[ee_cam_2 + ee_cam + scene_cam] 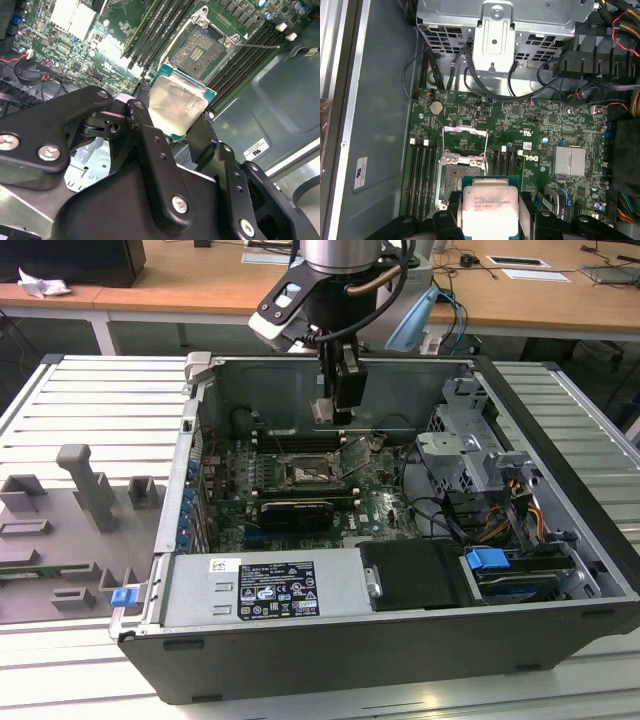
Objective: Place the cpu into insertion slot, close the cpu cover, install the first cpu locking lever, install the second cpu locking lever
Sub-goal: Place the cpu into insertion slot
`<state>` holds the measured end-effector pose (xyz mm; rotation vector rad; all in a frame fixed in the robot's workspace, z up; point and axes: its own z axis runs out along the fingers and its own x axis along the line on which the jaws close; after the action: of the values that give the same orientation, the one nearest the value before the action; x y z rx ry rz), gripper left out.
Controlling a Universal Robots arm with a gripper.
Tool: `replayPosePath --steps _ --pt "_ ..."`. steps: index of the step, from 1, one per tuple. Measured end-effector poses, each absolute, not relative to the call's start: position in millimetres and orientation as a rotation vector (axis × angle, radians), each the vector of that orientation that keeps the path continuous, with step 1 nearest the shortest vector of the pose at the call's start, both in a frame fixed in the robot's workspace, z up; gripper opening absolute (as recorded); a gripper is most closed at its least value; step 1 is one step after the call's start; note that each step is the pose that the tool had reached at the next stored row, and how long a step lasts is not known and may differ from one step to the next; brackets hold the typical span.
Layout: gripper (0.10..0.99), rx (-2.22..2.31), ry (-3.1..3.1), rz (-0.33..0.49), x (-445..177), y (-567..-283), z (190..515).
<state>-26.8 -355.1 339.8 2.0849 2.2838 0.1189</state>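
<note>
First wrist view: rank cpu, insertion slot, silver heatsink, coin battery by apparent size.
1. cpu, largest, though it is nearest the camera, which inflates it.
2. insertion slot, partly hidden behind the cpu, so its rank against the cpu is unsure.
3. silver heatsink.
4. coin battery, smallest.

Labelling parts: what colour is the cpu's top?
The cpu is pale silvery-beige; best in the second wrist view.
</note>
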Motion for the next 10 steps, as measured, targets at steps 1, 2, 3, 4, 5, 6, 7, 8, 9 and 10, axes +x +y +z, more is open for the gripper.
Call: replayPosePath --steps 1,2,3,4,5,6,7,8,9,10 --pt "0.537 2.086 2.282 0.119 -27.2 -354.9 338.1" --pt "0.537 2.087 2.281 0.118 -27.5 -354.8 337.0" --pt "0.537 2.089 2.28 0.118 -28.1 -354.8 335.6" --pt "0.537 2.091 2.278 0.118 -28.8 -354.8 334.5" --pt "0.537 2.096 2.273 0.118 -30.1 -354.8 333.4" --pt "0.537 2.101 2.269 0.117 -30.8 -354.8 332.5" --pt "0.537 2.103 2.266 0.117 -31.0 -354.6 331.9" --pt "0.537 2.104 2.265 0.117 -31.0 -354.4 331.4" --pt "0.537 2.105 2.265 0.117 -31.0 -354.2 330.9" --pt "0.537 2.105 2.265 0.117 -31.0 -354.0 330.2"
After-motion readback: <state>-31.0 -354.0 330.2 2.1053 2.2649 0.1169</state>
